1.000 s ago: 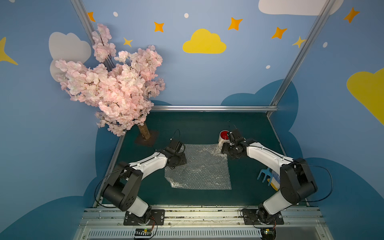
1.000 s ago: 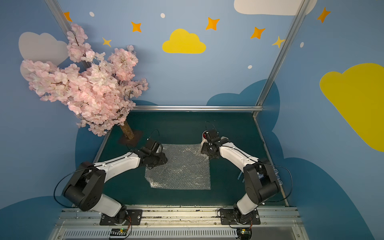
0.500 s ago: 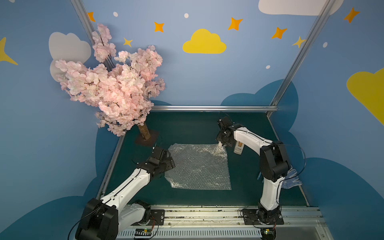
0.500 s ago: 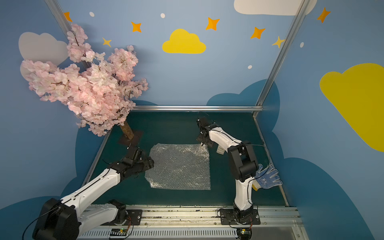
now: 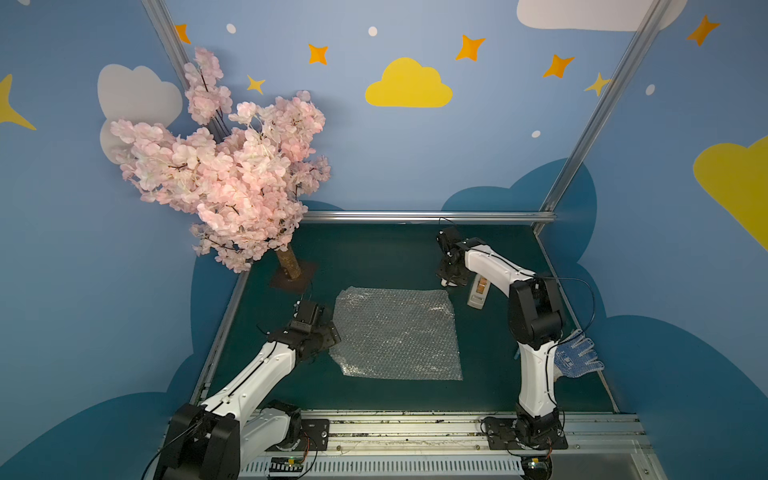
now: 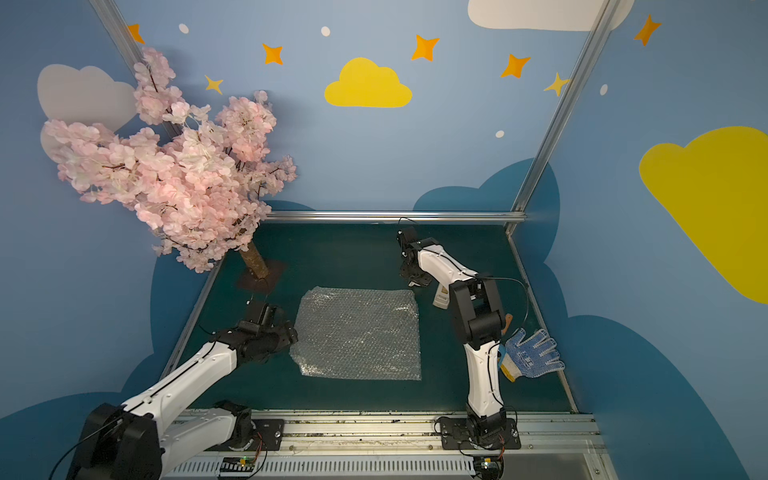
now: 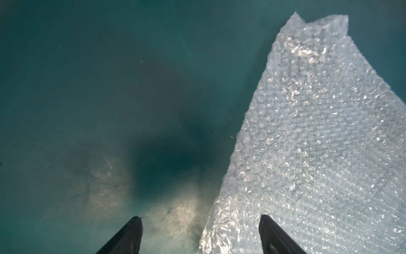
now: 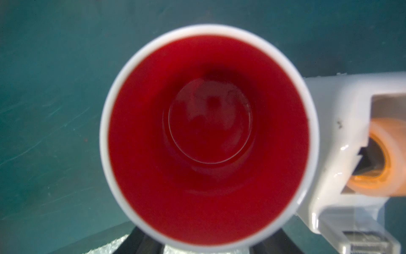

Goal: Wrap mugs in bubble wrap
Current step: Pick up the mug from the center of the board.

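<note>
The bubble wrap (image 5: pixel 395 332) (image 6: pixel 357 332) lies flat in the middle of the green mat. My left gripper (image 5: pixel 328 332) (image 7: pixel 201 222) is open at the sheet's left edge; in the left wrist view that edge (image 7: pixel 318 132) runs between the two fingers. My right gripper (image 5: pixel 449 278) (image 8: pixel 204 249) points straight down over the mug (image 8: pixel 208 136) near the sheet's far right corner. The right wrist view looks into the mug's red inside. The dark fingers (image 8: pixel 140 244) stand either side of its near wall, tips hidden under the rim. The top views hide the mug under the gripper.
A cream tape dispenser (image 5: pixel 478 293) (image 8: pixel 351 154) with a brown roll sits close beside the mug. A pink blossom tree (image 5: pixel 232 174) stands at the back left, its trunk (image 5: pixel 291 266) on the mat. A blue-dotted glove (image 5: pixel 577 357) lies at the mat's right edge.
My left gripper let go at the sheet's far left corner, opened and drew back along the left edge. My right gripper swung from beside the mug to above it, and its jaws have narrowed.
</note>
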You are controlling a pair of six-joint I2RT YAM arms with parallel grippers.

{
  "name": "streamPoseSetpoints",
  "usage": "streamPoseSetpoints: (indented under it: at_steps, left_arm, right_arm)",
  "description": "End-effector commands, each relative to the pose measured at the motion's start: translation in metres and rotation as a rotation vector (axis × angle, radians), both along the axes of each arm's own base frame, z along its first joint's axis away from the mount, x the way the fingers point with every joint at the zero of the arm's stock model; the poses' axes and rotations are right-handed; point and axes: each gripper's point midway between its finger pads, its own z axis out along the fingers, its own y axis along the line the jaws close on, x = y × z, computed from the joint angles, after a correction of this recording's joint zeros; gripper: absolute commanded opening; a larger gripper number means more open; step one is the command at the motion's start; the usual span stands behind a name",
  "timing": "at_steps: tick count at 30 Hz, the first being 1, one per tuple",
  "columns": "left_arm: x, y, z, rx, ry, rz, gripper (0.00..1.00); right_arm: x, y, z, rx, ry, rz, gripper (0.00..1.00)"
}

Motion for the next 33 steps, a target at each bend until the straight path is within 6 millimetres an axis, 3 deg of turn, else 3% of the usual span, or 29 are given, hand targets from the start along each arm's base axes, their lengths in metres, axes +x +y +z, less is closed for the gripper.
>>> streamPoseSetpoints:
  at_steps: [1,10,19,27,33]
  left_arm:
    - [-0.003,-0.001,-0.005,-0.010,0.024,-0.008,0.85]
    - [-0.003,-0.003,-0.007,-0.015,0.029,-0.014,0.85]
    - [-0.003,-0.021,-0.014,-0.097,0.054,-0.070,0.85]
    - [-0.007,-0.044,-0.018,-0.203,0.061,-0.142,0.78]
    - [-0.018,-0.062,-0.019,-0.250,0.069,-0.181,0.71]
  right_arm:
    - [0.001,-0.005,-0.005,-0.031,0.019,0.010,0.47]
    - [0.000,-0.010,-0.012,-0.037,0.039,-0.008,0.21]
    - [0.003,-0.006,0.011,-0.019,-0.024,0.057,0.00]
    - [-0.005,0.016,0.062,-0.021,-0.154,0.207,0.00]
    - [-0.026,0.045,0.091,-0.010,-0.213,0.311,0.00]
